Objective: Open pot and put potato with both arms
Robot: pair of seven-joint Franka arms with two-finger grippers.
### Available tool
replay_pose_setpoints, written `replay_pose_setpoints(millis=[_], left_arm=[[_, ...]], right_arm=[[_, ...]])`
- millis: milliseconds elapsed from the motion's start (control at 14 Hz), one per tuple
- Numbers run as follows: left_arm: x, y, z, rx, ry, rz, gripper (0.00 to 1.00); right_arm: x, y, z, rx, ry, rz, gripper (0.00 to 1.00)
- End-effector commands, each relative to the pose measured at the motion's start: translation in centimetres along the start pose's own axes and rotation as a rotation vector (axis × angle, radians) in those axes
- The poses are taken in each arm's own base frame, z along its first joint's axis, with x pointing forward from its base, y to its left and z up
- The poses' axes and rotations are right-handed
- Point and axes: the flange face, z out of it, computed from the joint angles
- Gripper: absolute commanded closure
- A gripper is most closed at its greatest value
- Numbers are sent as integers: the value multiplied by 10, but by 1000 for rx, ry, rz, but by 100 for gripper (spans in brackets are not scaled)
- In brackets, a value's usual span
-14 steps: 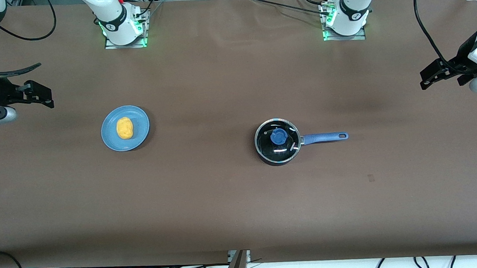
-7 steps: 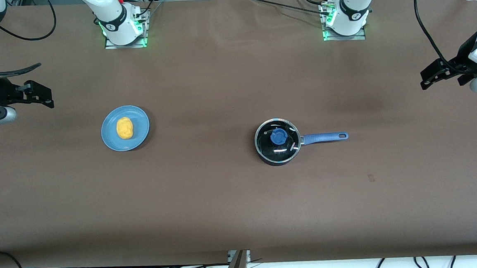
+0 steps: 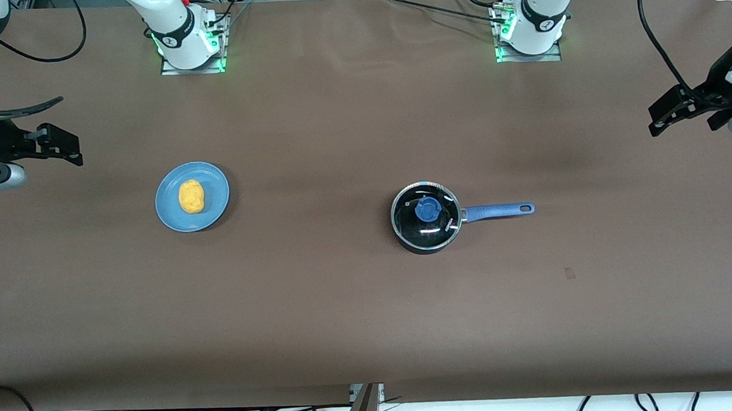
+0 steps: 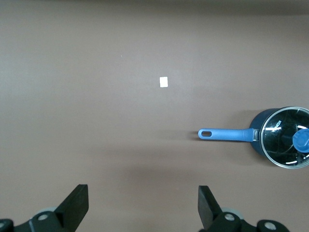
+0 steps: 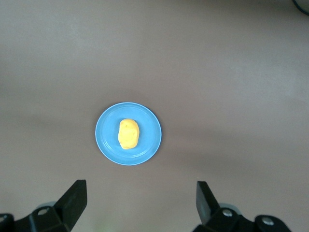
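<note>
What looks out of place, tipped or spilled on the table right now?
Nothing stands out. The pot sits upright with its glass lid seated squarely, and the potato lies whole on the blue plate. Both the left gripper and right gripper hang open, holding nothing.

Black pot (image 3: 425, 218), glass lid on, blue handle toward left arm's end. Yellow potato (image 3: 191, 196) on blue plate (image 3: 213, 205).

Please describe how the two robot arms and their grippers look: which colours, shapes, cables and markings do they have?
Both arms are white, rounded and jointed, with black bands near the bases, which glow green on metal plates. Black cables trail from them. The left gripper and the right gripper are black, angular and two-fingered; the wrist views show flat, wedge-shaped fingers. A small blue light shines beside the right gripper.
</note>
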Motion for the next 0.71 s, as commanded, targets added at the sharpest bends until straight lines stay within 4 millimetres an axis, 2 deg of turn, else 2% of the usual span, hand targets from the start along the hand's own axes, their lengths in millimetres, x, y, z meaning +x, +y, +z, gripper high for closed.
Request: replay_pose_setpoints(millis=[0, 71, 143, 214, 286, 429, 500, 571, 643], left_arm=[[9, -1, 19, -9, -50, 12, 0], [23, 1, 57, -4, -135, 10, 0], [26, -1, 77, -8, -191, 8, 0], [27, -1, 84, -9, -207, 23, 0], [28, 11, 90, -12, -221, 95, 0], [24, 87, 118, -21, -266, 215, 0], [23, 119, 133, -68, -294, 178, 0], [22, 169, 156, -101, -318, 137, 0], [27, 209, 165, -103, -291, 86, 0]], right_arm=[[1, 2, -4, -13, 3, 5, 0], [2, 2, -3, -12, 2, 5, 0], [2, 2, -3, -11, 2, 7, 0], [1, 2, -4, -11, 4, 9, 0], [2, 2, -3, -11, 2, 9, 0], [1, 1, -4, -11, 4, 9, 0], [2, 2, -3, -9, 2, 12, 0], [2, 2, -3, -8, 3, 12, 0], [5, 2, 4, -15, -12, 6, 0]])
